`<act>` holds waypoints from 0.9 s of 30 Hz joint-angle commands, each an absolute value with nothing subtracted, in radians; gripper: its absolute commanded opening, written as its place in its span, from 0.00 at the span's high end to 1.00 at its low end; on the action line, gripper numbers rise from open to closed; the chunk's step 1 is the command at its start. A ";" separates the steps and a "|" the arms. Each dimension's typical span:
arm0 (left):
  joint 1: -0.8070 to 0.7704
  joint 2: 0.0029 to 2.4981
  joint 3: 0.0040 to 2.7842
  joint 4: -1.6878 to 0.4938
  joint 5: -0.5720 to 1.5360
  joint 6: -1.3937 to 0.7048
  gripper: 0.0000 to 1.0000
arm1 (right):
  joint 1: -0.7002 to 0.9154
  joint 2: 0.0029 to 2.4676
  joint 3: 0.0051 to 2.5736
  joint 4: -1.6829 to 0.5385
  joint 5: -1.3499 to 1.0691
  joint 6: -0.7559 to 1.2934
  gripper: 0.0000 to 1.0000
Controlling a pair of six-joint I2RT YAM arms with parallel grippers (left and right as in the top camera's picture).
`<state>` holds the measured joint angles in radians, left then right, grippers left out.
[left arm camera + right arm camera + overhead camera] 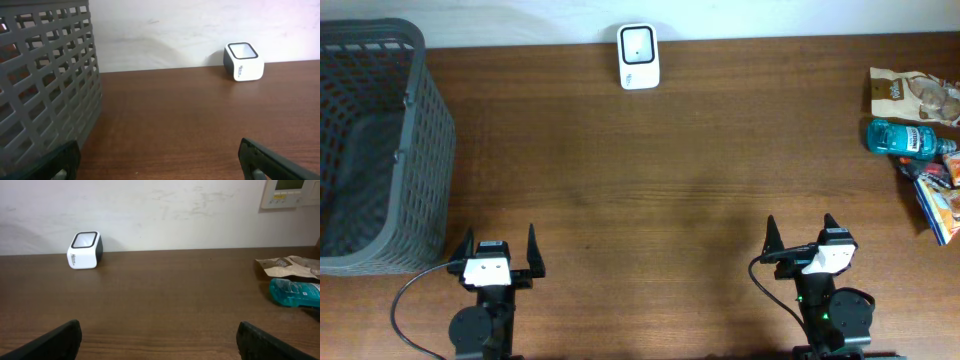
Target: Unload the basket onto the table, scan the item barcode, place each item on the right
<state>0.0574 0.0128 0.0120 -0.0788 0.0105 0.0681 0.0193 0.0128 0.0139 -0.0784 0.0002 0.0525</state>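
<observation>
A white barcode scanner (pixel 639 57) with a dark window stands at the table's back edge; it also shows as the scanner (pixel 243 61) and the scanner (pixel 84 250) in the wrist views. Items lie at the right edge: a brown snack bag (pixel 914 95), a teal bottle (pixel 905 138) and a blue-orange packet (pixel 940 207). The bag (pixel 287 266) and bottle (pixel 296 292) show in the right wrist view. My left gripper (pixel 501 247) is open near the front edge, empty. My right gripper (pixel 802 231) is open at the front right, empty, well short of the items.
A grey plastic mesh basket (pixel 375 145) fills the left end of the table, close to the left gripper, its wall (pixel 45 80) large in the left wrist view. A wall panel (pixel 290 192) hangs behind the table.
</observation>
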 commanded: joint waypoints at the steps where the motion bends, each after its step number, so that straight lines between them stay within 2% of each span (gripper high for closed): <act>1: 0.037 0.005 0.008 -0.085 -0.005 0.084 0.01 | 0.010 0.004 0.006 -0.082 0.009 0.056 0.02; 27: 0.033 0.005 0.008 -0.084 0.004 0.084 0.01 | 0.010 0.004 0.006 -0.082 0.009 0.056 0.02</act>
<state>0.0383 0.0128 0.0120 -0.0788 0.0086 0.0681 0.0193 0.0128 0.0139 -0.0784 0.0002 0.0532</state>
